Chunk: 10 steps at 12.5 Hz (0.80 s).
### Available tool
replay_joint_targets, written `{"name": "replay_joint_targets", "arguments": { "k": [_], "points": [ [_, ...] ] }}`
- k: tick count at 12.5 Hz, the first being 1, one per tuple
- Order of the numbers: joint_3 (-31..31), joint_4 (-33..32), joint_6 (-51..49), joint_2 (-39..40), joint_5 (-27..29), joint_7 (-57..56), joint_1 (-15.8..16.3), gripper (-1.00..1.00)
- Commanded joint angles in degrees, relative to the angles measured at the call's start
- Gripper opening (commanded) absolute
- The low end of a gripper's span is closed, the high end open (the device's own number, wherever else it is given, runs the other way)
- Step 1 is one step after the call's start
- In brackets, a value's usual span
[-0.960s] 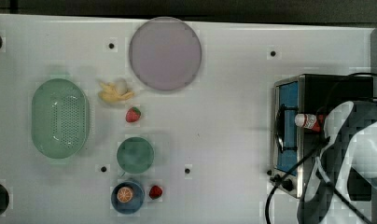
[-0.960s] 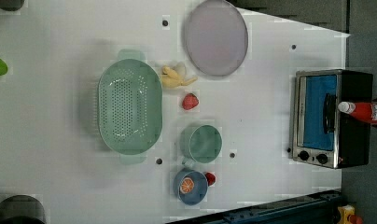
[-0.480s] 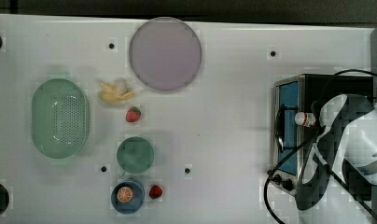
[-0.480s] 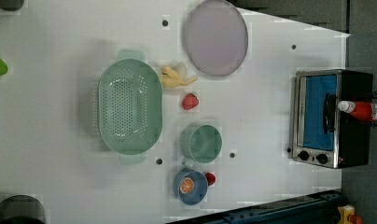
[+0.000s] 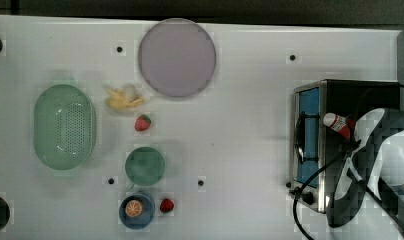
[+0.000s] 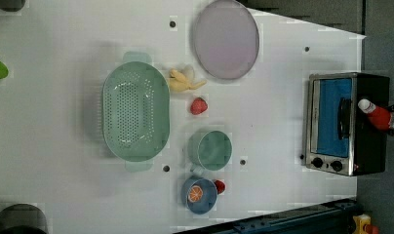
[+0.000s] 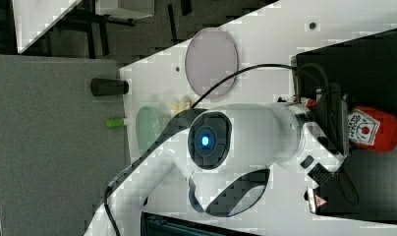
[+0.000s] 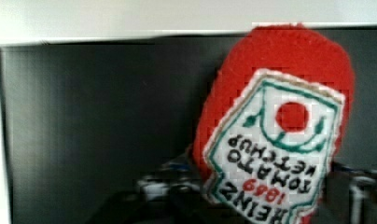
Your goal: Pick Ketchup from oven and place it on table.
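We find the ketchup bottle (image 5: 338, 125) lying on the black top of the oven (image 5: 310, 150), which stands at the table's (image 5: 240, 125) edge on the top view's right. Its white cap points toward the door side. The gripper (image 7: 341, 125) sits at the bottle's label end; we cannot tell whether the fingers are apart or clamped on it. We judge the grasping step to be in hand. The next move calls for a firm hold, a lift clear of the oven top, and a carry to bare tabletop between the oven and the strawberry (image 5: 143, 122), short of the plate (image 5: 177, 57).
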Motion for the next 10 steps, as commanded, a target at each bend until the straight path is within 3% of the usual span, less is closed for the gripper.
{"name": "replay_joint_targets", "arguments": {
  "k": [1,4,10],
  "points": [
    [0.5,1.3,-0.7,-0.9,0.5,-0.2,0.4,0.27],
    [0.8,4.6,-6.8,-3.1,0.5,-0.2,2.1,0.27],
    [4.3,11.2,-19.8,-11.9,-0.7,-0.5,11.1,0.27]
  ]
}}
